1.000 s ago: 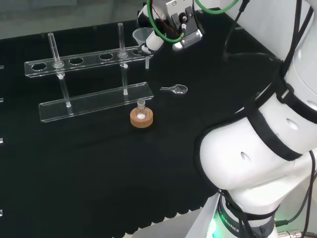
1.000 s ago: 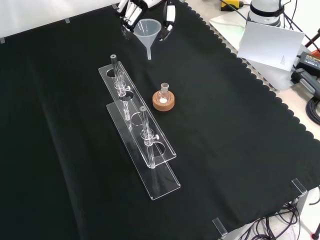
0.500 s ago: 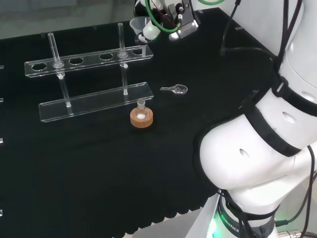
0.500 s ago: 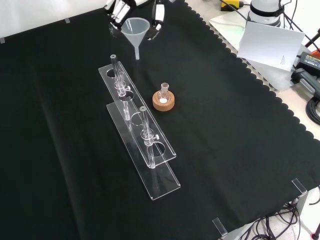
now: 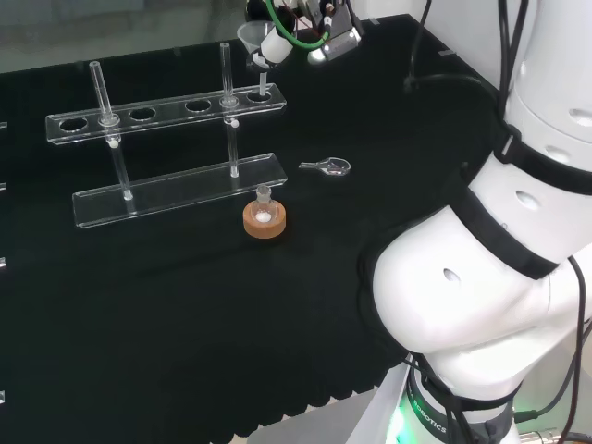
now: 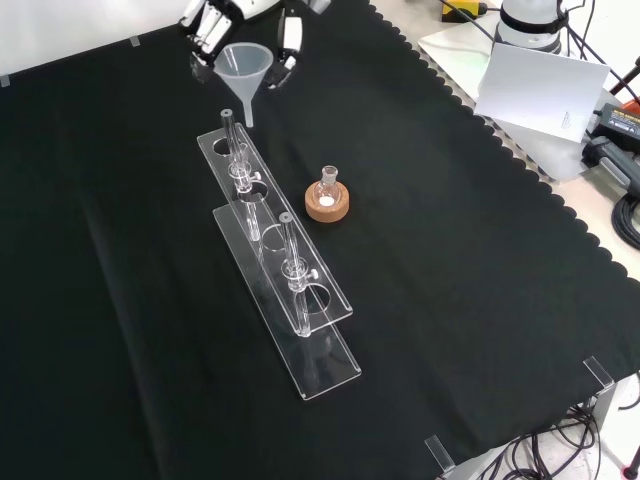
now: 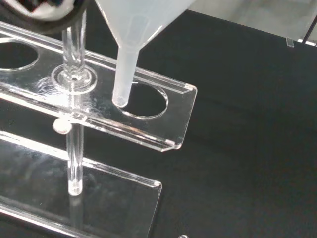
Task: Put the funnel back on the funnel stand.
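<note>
Front view: my hand (image 6: 215,22) enters at the top of the frame, fingers (image 6: 288,40) curled round the rim of the funnel (image 6: 244,68), which hangs upright with its stem pointing down. The stem tip sits just above the far end of the funnel stand (image 6: 285,275), a clear two-tier rack whose upper plate carries a row of round holes and rests on two clear posts. One post (image 6: 229,131) rises just beside the funnel stem, between it and the rest of the rack. To the right of the rack, a small flask (image 6: 328,184) stands in a cork ring (image 6: 328,205) on the black cloth of the surface (image 6: 480,300), apart from the rack.

Head view: the funnel (image 5: 258,43) is at the top, over the right-hand end of the upper plate (image 5: 157,111), clamped in my hand (image 5: 277,48). A small clear spoon-like piece (image 5: 326,166) lies on the cloth to the right of the rack's base plate, well apart from the cork ring (image 5: 265,220). My own white links (image 5: 490,277) occupy the right side.

Wrist view: the funnel stem (image 7: 124,79) hangs with its tip over the edge of the end hole (image 7: 146,100) of the upper plate; whether it has entered the hole I cannot tell. The clear post (image 7: 73,99) passes through the plate close beside the stem.
</note>
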